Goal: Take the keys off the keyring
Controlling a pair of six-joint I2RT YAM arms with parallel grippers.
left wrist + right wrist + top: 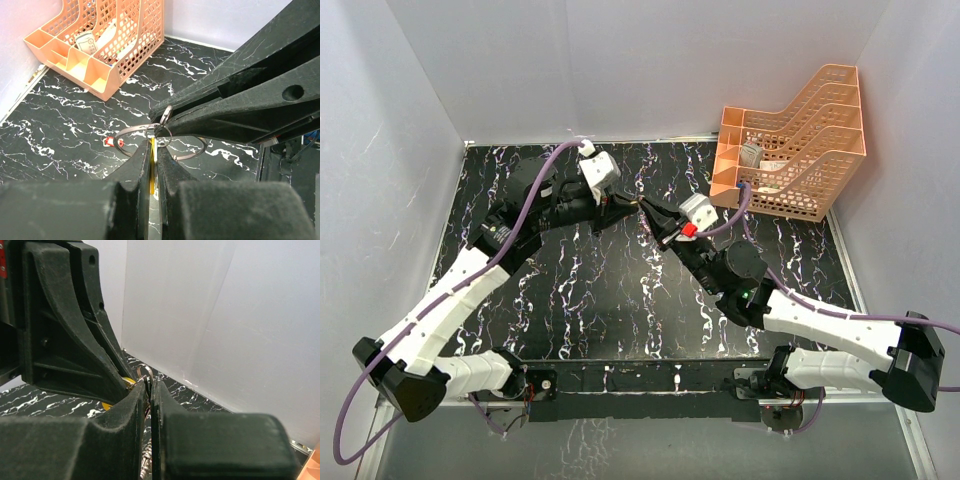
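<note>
Both arms reach in to mid-table and meet tip to tip.

Left gripper: narrow. Its pads are pinched on the head of a small cream-yellow plastic-headed key, which sits edge-on between them.

Right gripper: comes in from the right of my left wrist view. Its fingers are pressed together at the tips, clamped on the thin round silver wire keyring. A smaller metal loop pokes out at that spot.

The keyring spreads to either side of the two grippers, just past my left fingertips. A tiny red plastic-headed key lies off the ring, far below on the black white-veined marble tabletop. I cannot tell where the yellow key joins the ring.

Right wrist view: own fingers nearly touching, a sliver of yellow beside them, the ring mostly hidden.

An orange plastic mesh tray stands in the far right corner, well apart from both grippers.
</note>
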